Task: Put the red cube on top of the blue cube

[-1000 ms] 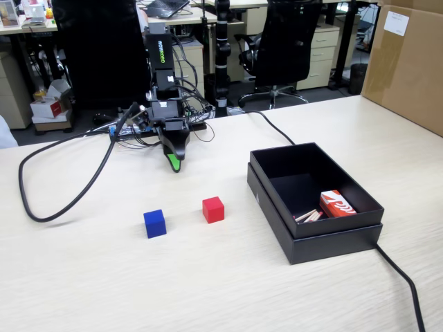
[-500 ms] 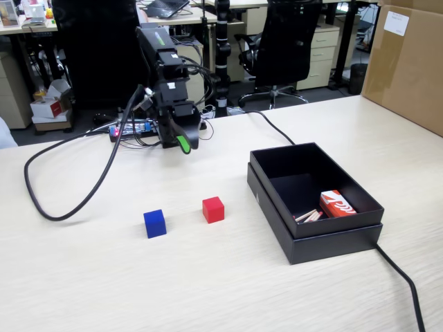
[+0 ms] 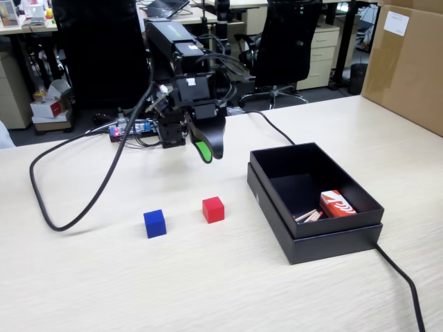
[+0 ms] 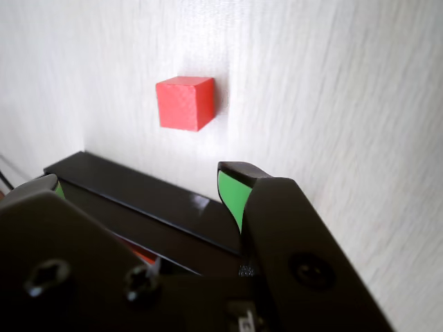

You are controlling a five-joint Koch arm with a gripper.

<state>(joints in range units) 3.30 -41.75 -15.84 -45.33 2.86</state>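
Note:
The red cube (image 3: 213, 209) sits on the pale wooden table, with the blue cube (image 3: 154, 223) to its left, a cube's width or so apart, in the fixed view. My gripper (image 3: 210, 153) hangs in the air behind and above the red cube, pointing down, touching nothing. In the wrist view the red cube (image 4: 183, 102) lies ahead of the gripper (image 4: 142, 180), whose green-padded jaws stand wide apart with nothing between them. The blue cube is outside the wrist view.
An open black box (image 3: 311, 200) holding a red-and-white carton (image 3: 337, 203) stands right of the cubes; its wall (image 4: 159, 207) shows between my jaws. A thick black cable (image 3: 69, 207) loops over the table's left side. A cardboard box (image 3: 408, 62) stands at the far right.
The arm has swung to the right and reached forward over the table, bringing the gripper closer to the red cube. Neither cube has moved.

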